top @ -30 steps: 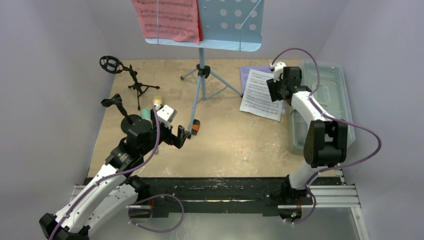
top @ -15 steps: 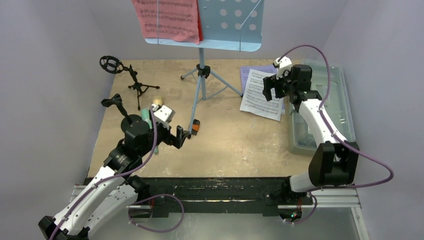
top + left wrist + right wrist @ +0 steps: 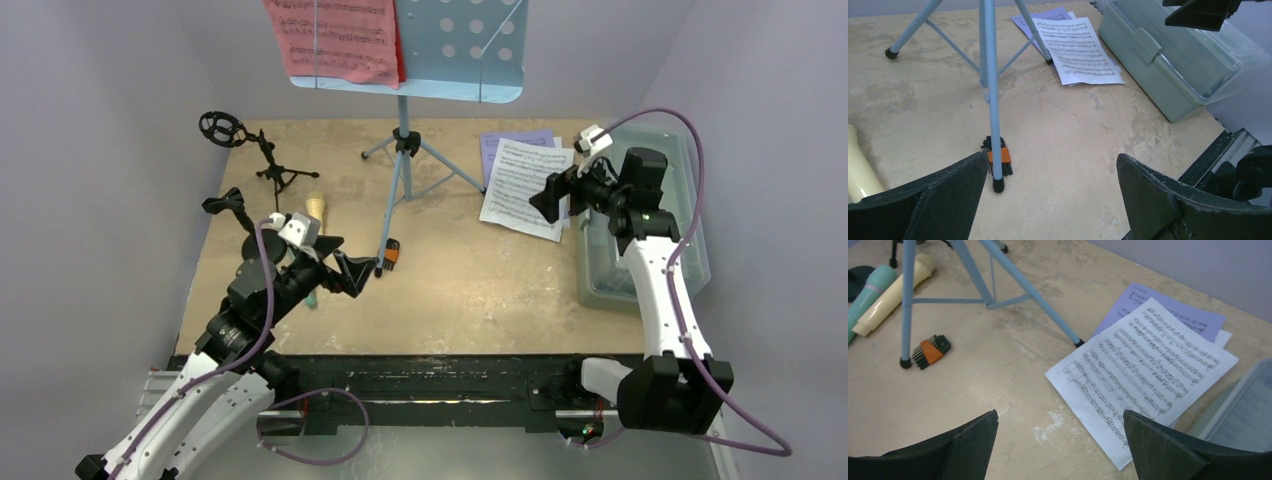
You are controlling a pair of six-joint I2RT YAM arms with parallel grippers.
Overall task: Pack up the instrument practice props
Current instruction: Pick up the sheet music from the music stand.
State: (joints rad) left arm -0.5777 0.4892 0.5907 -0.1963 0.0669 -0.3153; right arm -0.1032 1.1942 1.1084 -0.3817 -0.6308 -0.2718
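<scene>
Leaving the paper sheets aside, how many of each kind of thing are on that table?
Light-blue music stand: 1
Small black microphone stands: 2
Mint-green microphone and yellow microphone: 2
Hex-key set: 1
Grey plastic tub: 1
Total: 7

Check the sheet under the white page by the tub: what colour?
Purple. The sheet shows best in the right wrist view.

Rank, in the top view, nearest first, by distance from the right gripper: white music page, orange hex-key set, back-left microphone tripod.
1. White music page, beside the right gripper.
2. Orange hex-key set, mid-table.
3. Back-left microphone tripod, far corner.
</scene>
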